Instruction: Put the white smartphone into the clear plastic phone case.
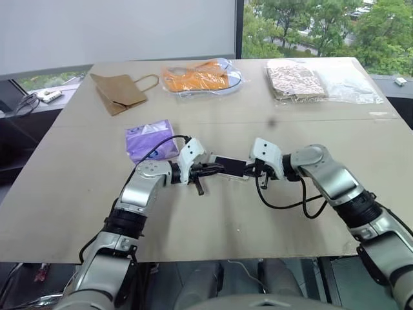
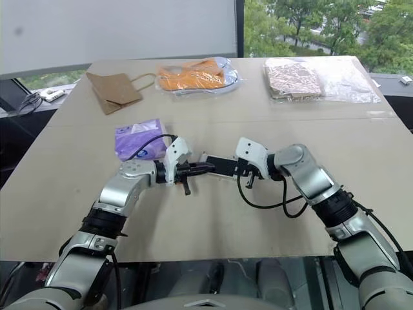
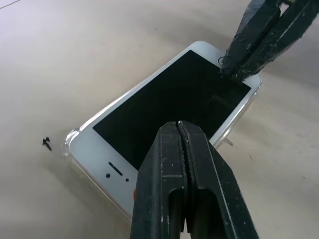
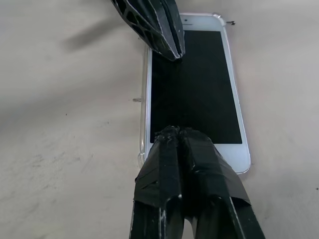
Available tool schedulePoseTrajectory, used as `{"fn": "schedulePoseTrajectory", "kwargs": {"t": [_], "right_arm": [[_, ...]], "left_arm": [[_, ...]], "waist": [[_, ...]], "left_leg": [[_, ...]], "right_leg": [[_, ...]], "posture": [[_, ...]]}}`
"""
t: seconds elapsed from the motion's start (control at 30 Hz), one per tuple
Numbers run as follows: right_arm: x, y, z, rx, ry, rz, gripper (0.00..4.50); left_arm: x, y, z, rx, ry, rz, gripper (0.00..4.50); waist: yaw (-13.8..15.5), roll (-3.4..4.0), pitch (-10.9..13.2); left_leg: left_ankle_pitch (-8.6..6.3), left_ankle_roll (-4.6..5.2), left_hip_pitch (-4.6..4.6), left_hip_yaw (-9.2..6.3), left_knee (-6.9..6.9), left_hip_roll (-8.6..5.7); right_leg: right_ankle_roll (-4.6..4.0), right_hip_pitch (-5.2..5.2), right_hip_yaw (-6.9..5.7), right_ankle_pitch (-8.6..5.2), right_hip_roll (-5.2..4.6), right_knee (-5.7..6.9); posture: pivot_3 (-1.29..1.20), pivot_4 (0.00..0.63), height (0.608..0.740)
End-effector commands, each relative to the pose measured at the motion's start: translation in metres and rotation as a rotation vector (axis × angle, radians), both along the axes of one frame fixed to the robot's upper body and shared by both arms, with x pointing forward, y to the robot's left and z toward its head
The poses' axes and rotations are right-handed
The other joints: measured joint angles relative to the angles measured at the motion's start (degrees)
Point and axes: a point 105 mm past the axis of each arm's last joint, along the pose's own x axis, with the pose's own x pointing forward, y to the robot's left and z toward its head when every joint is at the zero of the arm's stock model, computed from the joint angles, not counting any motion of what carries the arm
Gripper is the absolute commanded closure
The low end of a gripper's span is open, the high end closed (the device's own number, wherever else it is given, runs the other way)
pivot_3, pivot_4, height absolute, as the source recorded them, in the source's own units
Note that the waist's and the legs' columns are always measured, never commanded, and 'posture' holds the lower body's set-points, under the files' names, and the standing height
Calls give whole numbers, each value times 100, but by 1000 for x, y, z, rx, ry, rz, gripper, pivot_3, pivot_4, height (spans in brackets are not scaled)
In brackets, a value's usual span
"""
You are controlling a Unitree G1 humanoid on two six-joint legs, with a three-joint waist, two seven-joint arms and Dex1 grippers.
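white smartphone [image 3: 164,107] partly hidden by both pincer tips, clear plastic phone case [image 3: 70,144] barely discernible

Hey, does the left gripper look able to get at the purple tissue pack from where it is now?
Probably yes: the purple tissue pack lies just beside the left gripper, nothing between, though that gripper is shut over the white smartphone.

Office or lab room, upper floor. Large plain wooden table [image 1: 77,194] set against window [image 1: 322,26]; treetops and street below outside. White roller blind [image 1: 116,29] behind table's far-left edge. Cables and power strip [image 1: 48,95] on sill beyond far-left corner.
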Motion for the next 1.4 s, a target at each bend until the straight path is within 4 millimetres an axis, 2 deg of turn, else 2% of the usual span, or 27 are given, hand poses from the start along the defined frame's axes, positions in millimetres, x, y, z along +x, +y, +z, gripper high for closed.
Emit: {"fn": "schedulePoseTrajectory", "kwargs": {"t": [0.03, 0.27, 0.37, 0.47, 0.67, 0.8, 1.3, 1.4], "right_arm": [[-15, -24, -60, -159, 218, -50, 4500], [-15, -26, -78, -195, 279, -71, 4500], [-16, -27, -87, -212, 305, -87, 4500], [-18, -30, -97, -230, 346, -115, 4500], [-19, -36, -108, -250, 373, -147, 4500], [-24, -39, -114, -283, 409, -133, 4500], [-33, -47, -144, -410, 518, -125, 4500], [-26, -41, -138, -342, 493, -143, 4500]], "left_arm": [[-2, 0, -1, 13, -2, 7, 4475], [-4, -1, -3, 13, 1, 17, 4475], [-3, -1, -2, 16, 0, 21, 4475], [-1, -2, -1, 16, -4, 22, 4475], [-1, -4, 0, 17, -5, 16, 4475], [-1, -4, 0, 25, -4, 13, 4475], [-3, -4, -16, 69, 49, 48, 4475], [-2, -5, -16, 61, 47, 58, 4475]], "waist": [[4, -2, -31], [32, -14, -124], [27, -11, -137], [17, -11, -165], [9, -9, -217], [17, 0, -221], [20, 0, -302], [10, -5, -295]], "left_leg": [[0, 0, 1, 0, 0, 0], [-1, 1, 14, -3, -1, 0], [-7, 7, 98, -1, -24, 0], [-7, 7, 119, -1, -38, 9], [-7, 6, 138, 0, -44, 14], [-9, 4, 202, 0, -70, 15], [-23, -20, 230, -2, -88, 24], [-26, -23, 281, -1, -103, 32]], "right_leg": [[0, 1, 0, 0, 0, 1], [0, 16, -2, 0, 0, 0], [2, 92, 0, -5, 0, -11], [12, 104, 1, -11, 7, -11], [8, 118, 6, -9, 14, -11], [34, 183, 7, -29, 13, -29], [33, 202, 12, -39, 19, -34], [12, 246, 16, -66, 22, -36]], "posture": [[0, 150, 740], [0, 150, 740], [0, 150, 740], [0, 150, 740], [0, 150, 740], [0, 150, 740], [0, 150, 740], [0, 150, 740]]}}
